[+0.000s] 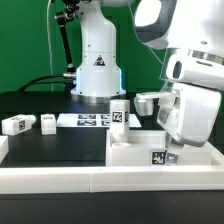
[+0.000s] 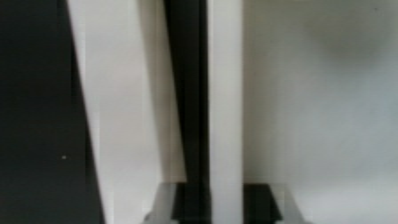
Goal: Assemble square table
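The square table's white slab (image 1: 140, 150) lies at the exterior view's right, with a black-and-white tag (image 1: 158, 157) on its near face. One white leg (image 1: 118, 112) stands upright at its left rear corner. Two more legs (image 1: 15, 124) (image 1: 48, 121) lie loose at the left. My gripper (image 1: 172, 146) points down at the slab's right part. In the wrist view the gripper (image 2: 224, 205) is shut, its dark fingers (image 2: 191, 205) over a broad white surface (image 2: 311, 100). A narrow white strip shows between them; I cannot tell whether it is gripped.
The marker board (image 1: 93, 120) lies flat behind the slab, in front of the arm's base (image 1: 97, 70). A long white rail (image 1: 90, 180) runs along the front, close to the slab's near side. A second white band (image 2: 121, 110) sits past a dark gap in the wrist view.
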You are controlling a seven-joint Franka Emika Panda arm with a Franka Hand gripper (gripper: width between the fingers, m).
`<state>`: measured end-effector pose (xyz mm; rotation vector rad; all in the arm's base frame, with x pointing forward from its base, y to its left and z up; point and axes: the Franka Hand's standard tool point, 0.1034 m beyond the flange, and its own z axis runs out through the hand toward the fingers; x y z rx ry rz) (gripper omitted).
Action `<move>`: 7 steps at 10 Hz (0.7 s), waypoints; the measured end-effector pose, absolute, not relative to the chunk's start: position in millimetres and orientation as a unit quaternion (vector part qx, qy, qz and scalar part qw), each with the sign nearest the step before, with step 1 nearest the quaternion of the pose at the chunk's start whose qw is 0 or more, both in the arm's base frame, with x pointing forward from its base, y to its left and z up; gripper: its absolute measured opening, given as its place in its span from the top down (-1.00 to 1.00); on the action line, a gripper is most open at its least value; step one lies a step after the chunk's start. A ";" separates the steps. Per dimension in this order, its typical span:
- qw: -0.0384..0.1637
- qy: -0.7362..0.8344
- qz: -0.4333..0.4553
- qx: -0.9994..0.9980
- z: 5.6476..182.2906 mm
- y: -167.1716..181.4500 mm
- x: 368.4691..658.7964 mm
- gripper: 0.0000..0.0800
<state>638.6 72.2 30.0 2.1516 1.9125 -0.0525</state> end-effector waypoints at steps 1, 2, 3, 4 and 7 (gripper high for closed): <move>0.130 0.658 -0.019 0.742 29.1 70.2 637.8 0.84; 0.131 0.657 -0.019 0.742 29.2 69.7 637.9 0.61; 0.131 0.657 -0.019 0.742 29.1 69.4 637.9 0.61; 0.130 0.657 -0.019 0.743 29.2 68.4 637.9 0.16; 0.128 0.665 -0.020 0.736 54.5 47.7 626.1 -0.52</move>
